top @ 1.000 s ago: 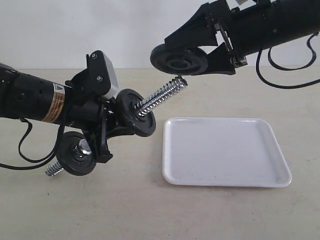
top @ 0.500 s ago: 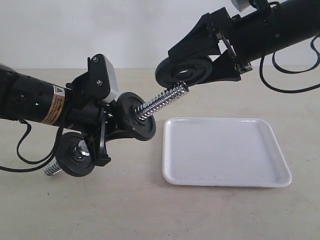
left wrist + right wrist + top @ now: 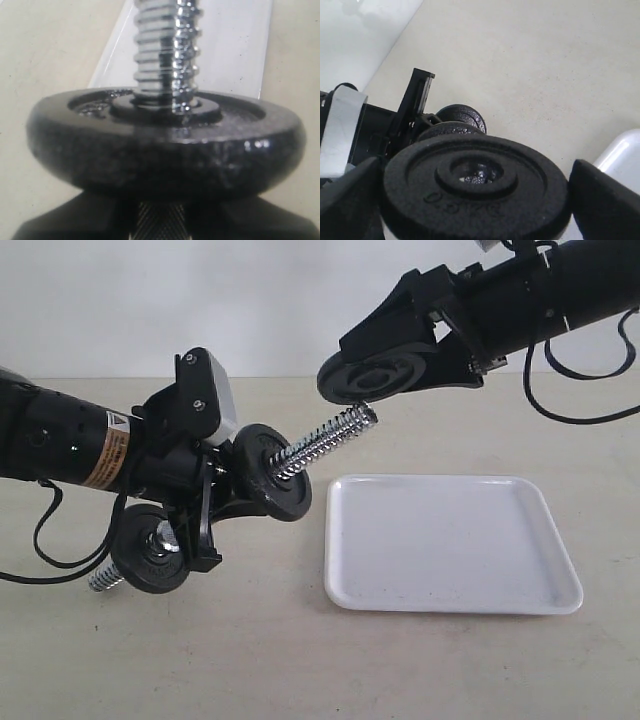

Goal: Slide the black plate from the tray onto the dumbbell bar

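Note:
My right gripper [image 3: 385, 375] is shut on the black plate [image 3: 372, 377], holding it by the rim in the air, tilted, just above the tip of the dumbbell bar [image 3: 330, 437]. In the right wrist view the black plate [image 3: 475, 192] fills the space between the fingers [image 3: 605, 200], and chrome shows through its central hole. My left gripper [image 3: 205, 505] is shut on the bar's knurled middle and holds the bar slanted up to the right. The threaded bar [image 3: 167, 55] rises out of a black disc [image 3: 165, 145] fitted on it. The white tray [image 3: 450, 540] lies empty on the table.
A second black disc [image 3: 153, 550] sits on the bar's lower end, left of my left gripper. The tray [image 3: 625, 150] shows as a white corner in the right wrist view. A black cable [image 3: 560, 390] hangs from the right arm. A pale wall stands behind the table.
My right gripper has brought the black plate down and slightly right to the bar's tip and tilted it more. The left arm and the bar have stayed still.

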Robot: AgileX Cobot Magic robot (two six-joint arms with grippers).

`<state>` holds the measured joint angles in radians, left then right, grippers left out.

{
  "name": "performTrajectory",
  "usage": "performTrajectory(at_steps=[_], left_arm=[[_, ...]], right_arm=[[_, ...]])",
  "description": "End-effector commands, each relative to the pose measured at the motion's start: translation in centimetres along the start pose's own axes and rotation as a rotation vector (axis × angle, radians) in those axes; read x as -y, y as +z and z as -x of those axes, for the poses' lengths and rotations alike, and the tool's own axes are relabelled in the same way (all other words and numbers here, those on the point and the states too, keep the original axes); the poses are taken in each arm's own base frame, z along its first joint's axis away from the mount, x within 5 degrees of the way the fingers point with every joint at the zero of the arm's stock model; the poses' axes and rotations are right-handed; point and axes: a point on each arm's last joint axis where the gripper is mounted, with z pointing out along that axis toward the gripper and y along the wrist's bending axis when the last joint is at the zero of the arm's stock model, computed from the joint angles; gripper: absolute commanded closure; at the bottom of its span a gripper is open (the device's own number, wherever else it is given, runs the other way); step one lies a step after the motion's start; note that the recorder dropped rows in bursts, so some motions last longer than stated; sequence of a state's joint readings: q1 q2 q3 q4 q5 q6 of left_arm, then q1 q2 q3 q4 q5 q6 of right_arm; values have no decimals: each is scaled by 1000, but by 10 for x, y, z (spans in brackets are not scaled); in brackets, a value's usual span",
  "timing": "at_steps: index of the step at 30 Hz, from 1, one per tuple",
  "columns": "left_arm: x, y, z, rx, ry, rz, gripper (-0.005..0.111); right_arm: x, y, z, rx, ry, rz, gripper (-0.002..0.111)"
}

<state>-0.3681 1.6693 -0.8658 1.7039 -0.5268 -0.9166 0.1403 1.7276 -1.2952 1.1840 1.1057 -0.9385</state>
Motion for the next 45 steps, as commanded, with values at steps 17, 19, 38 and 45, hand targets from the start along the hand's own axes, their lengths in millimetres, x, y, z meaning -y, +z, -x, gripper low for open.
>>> performTrajectory(at_steps=[17,19,38,45], left_arm=[[-10,-15,33,215,-170,57,102],[-12,-15,34,231,-201,68,102],[-13,-14,38,308,-311,59,102],[-14,-10,40,370,-385,32,102]], right_arm=[[-15,-7,19,186,-11,83,108],[-15,-7,19,184,-11,85,108],[-15,-7,19,190,-15,83,108],[-15,-8,19,191,-15,84,108]])
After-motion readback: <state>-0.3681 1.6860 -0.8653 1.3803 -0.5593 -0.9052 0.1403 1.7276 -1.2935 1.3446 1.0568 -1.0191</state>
